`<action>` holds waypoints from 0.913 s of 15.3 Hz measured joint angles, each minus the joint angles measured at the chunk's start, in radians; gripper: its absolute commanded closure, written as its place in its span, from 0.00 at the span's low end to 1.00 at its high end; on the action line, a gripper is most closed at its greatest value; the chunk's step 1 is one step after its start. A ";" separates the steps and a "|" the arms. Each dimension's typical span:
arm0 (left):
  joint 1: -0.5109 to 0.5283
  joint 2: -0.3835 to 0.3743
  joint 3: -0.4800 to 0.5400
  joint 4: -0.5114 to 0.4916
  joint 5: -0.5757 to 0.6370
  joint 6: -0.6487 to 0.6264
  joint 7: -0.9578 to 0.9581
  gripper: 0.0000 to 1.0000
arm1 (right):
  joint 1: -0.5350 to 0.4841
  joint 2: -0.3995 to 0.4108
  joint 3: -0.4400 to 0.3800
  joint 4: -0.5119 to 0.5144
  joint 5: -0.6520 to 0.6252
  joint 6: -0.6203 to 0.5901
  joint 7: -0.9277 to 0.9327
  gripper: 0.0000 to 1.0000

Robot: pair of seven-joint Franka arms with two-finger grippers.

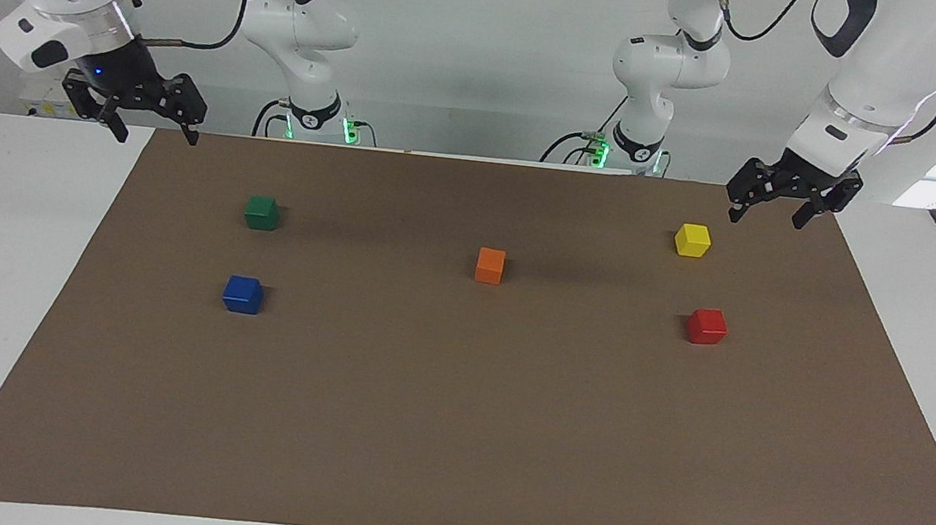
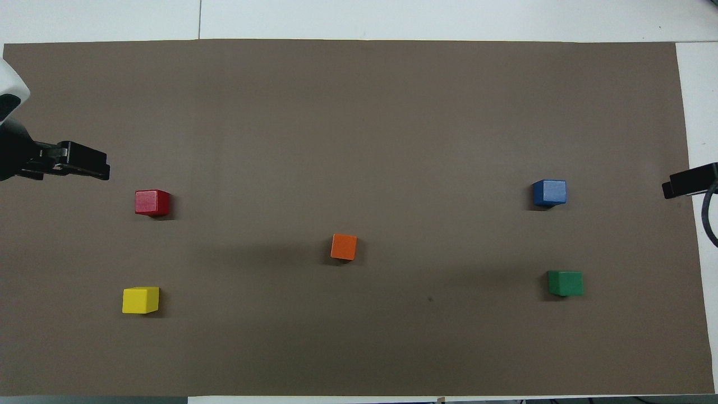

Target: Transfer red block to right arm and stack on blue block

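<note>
Both arms are hanging up at the robots' edge, jaws spread; left gripper (image 1: 778, 210) should be descending squarely over the red block (image 1: 706, 327), clearing the yellow block (image 1: 693, 240)

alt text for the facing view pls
Five small glossy cubes, red, blue, orange, yellow and green, sit apart on a brown mat. Left gripper and right gripper hang open, empty.
</note>
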 measured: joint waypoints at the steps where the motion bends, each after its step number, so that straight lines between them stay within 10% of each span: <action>1: 0.000 0.000 0.000 0.000 0.000 0.000 0.000 0.00 | 0.001 0.000 0.001 0.000 0.000 0.000 0.000 0.00; 7: 0.010 -0.012 0.009 -0.042 0.000 0.091 0.000 0.00 | 0.002 0.000 0.002 0.000 0.000 0.000 0.000 0.00; 14: 0.075 -0.025 0.019 -0.353 0.000 0.435 0.003 0.00 | 0.003 -0.026 0.003 -0.083 0.004 0.073 -0.039 0.00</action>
